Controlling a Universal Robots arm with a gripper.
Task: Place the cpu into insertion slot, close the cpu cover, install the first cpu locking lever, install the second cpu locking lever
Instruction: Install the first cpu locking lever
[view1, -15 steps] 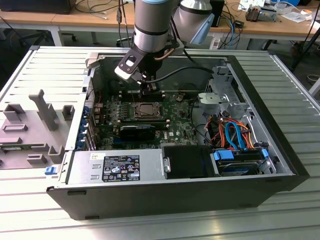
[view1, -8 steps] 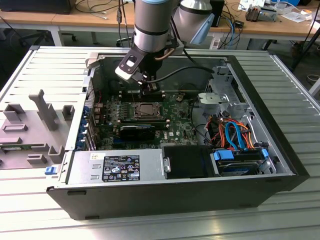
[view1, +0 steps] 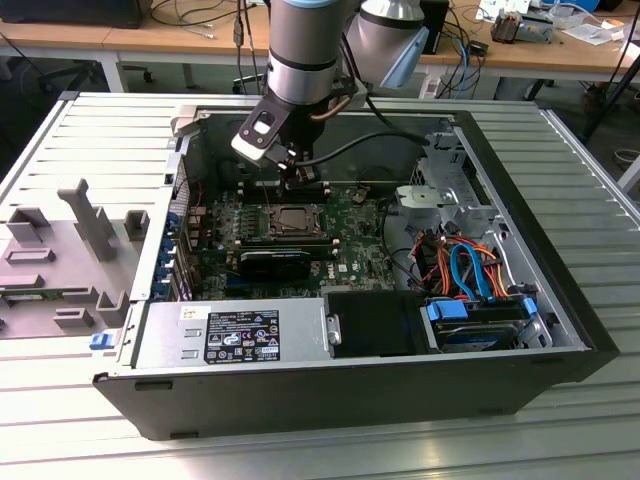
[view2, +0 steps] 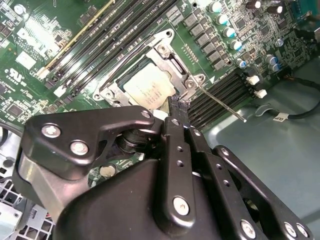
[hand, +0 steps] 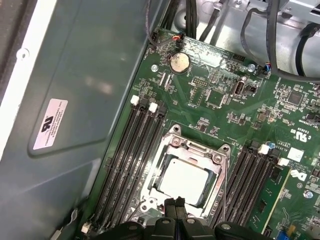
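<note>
Item inspected: open computer case (view1: 560, 300) lying flat on a slatted metal worktop (view1: 80, 140), with the arm reaching down into it from the far side.

Pincer (view1: 293, 180): the fingertips (hand: 175, 205) are pressed together, narrow, with nothing between them. In both wrist views they hang over the edge of the insertion slot (hand: 172, 131), close above the board (hand: 210, 85). Whether they touch the metal cannot be told.

The cpu (hand: 186, 181): seated flat in the insertion slot, its silvery top showing through the window of the cpu cover (hand: 196, 146). The cover lies down over the chip, and its frame surrounds the chip on all visible sides.

Locking lever (view2: 222, 106): in the second wrist view a thin metal rod runs out from the socket corner just beside the fingertips. It crosses the ends of the memory slots (view2: 215, 97), and its free end is over the bare case floor, not tucked against the cover.

Surroundings: long black memory slots flank the socket on both sides. A drive bay with coloured cables (view1: 470, 275) sits at the exterior view's right. A grey plastic fixture (view1: 70, 250) rests on the worktop at the exterior view's left.
</note>
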